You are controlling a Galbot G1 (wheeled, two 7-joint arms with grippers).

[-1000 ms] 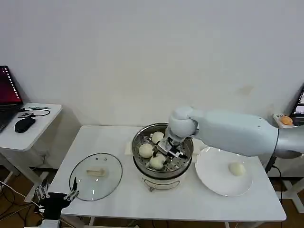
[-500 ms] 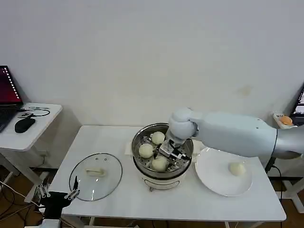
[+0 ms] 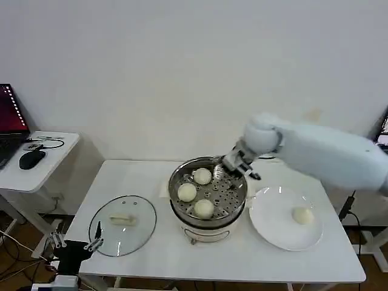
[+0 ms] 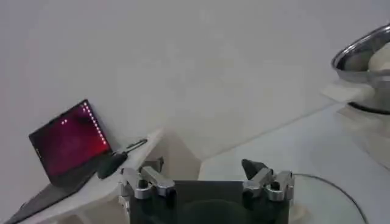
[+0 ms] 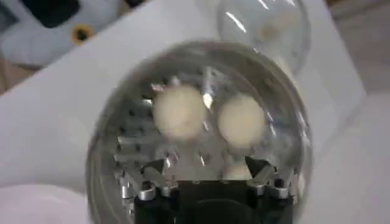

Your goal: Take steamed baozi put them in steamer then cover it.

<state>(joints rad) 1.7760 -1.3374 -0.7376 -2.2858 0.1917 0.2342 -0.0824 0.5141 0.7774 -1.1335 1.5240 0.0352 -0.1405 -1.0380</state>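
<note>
The right gripper [image 3: 240, 165] hung above the far right rim of the steamer [image 3: 182, 213], its fingers spread wide with nothing between them. From the right wrist camera those fingers [image 5: 152, 167] framed the perforated tray below. Three steamed baozi [image 3: 204, 208] sat inside the steamer on the tray, one toward the back, one on the left and one at the front, each apart from the others. A fourth bun [image 3: 302, 214] lay alone on the white plate [image 3: 270, 230] just to the right of the steamer. The cover [image 3: 122, 225] rested flat on the table [image 3: 230, 257] to the left of the steamer, handle up. The left gripper [image 3: 76, 244] stayed raised at the table's near left corner beside the cover, its fingers [image 4: 141, 179] held wide apart and empty.
</note>
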